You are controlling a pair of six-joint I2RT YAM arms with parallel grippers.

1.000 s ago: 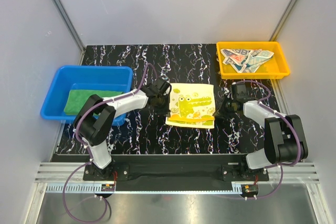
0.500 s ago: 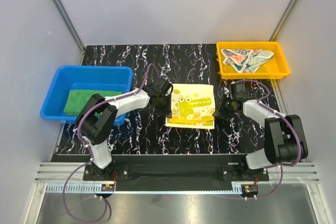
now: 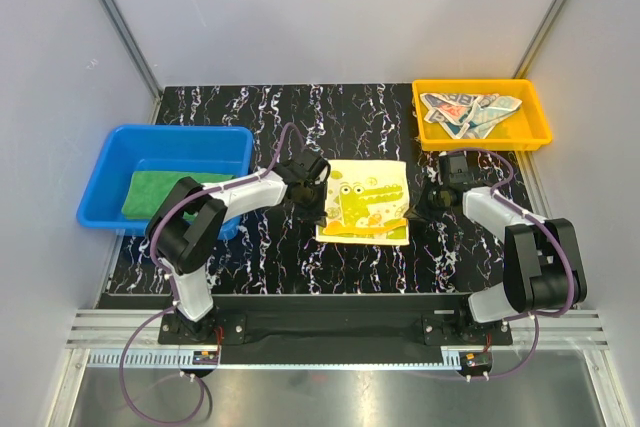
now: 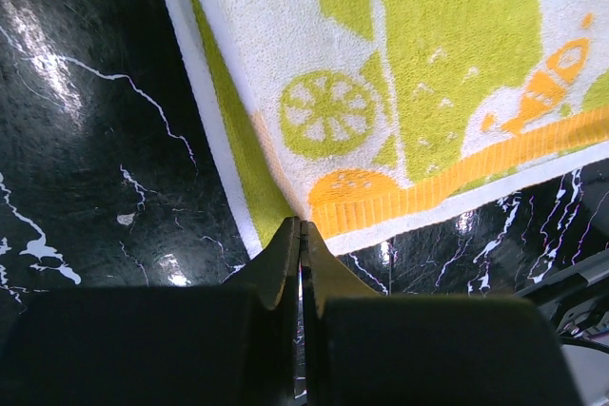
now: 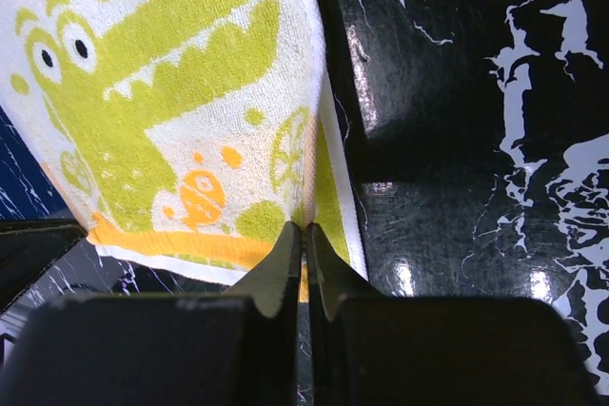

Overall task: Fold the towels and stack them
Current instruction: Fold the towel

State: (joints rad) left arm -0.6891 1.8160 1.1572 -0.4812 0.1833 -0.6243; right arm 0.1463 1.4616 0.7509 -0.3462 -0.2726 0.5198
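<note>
The pale yellow crocodile towel (image 3: 363,197) lies flat in the middle of the black marbled table. My left gripper (image 3: 321,215) is shut on its near left corner; in the left wrist view the jaws (image 4: 302,227) pinch the orange-banded edge of the towel (image 4: 428,64). My right gripper (image 3: 409,214) is shut on the near right corner; in the right wrist view the jaws (image 5: 304,231) pinch the towel (image 5: 171,92), and the pinched corner is raised off the table. The green towel (image 3: 160,192) lies folded in the blue bin (image 3: 110,152). The RABBIT towel (image 3: 470,112) lies crumpled in the orange bin (image 3: 535,132).
The blue bin stands at the left edge of the table, close to my left arm. The orange bin stands at the far right corner, behind my right arm. Grey walls enclose the table on three sides.
Both grippers have shifted slightly inward and away from me at the towel's near corners. The near edge now curls up a little and shows its orange band.
</note>
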